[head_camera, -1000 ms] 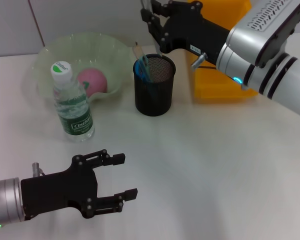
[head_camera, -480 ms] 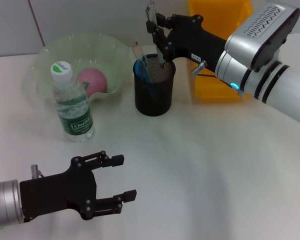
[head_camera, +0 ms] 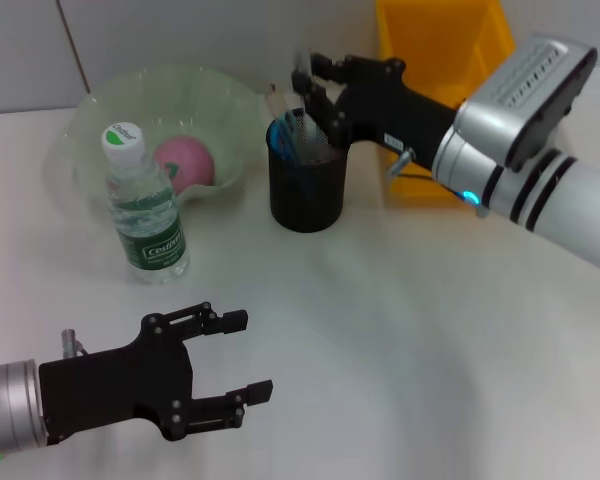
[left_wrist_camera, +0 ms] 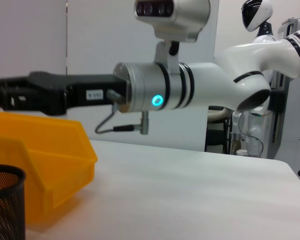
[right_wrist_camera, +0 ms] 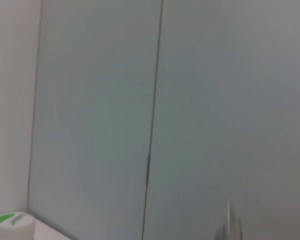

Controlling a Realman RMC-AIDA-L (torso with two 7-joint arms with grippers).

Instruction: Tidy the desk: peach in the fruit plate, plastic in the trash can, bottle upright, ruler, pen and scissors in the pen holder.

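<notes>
The right gripper [head_camera: 310, 95] hangs over the far holder [head_camera: 308, 185] to drop something in, grip unclear, while the left gripper [head_camera: 242, 355] waits near, fingers apart.

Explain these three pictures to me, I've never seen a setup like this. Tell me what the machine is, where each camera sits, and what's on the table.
This is a two-armed robot tidying a desk. The wide picture comes from a camera on its head, looking down. The other two come from cameras on its wrists: the left one shows the right arm across the table, the right one mostly a bare wall.

On the white table stand an upright water bottle, a pale green fruit plate holding a pink peach, a black mesh pen holder with items inside, and a yellow bin.

The right tool is over the pen holder; whether it holds anything is unclear. The left tool hovers open and empty near the front.
</notes>
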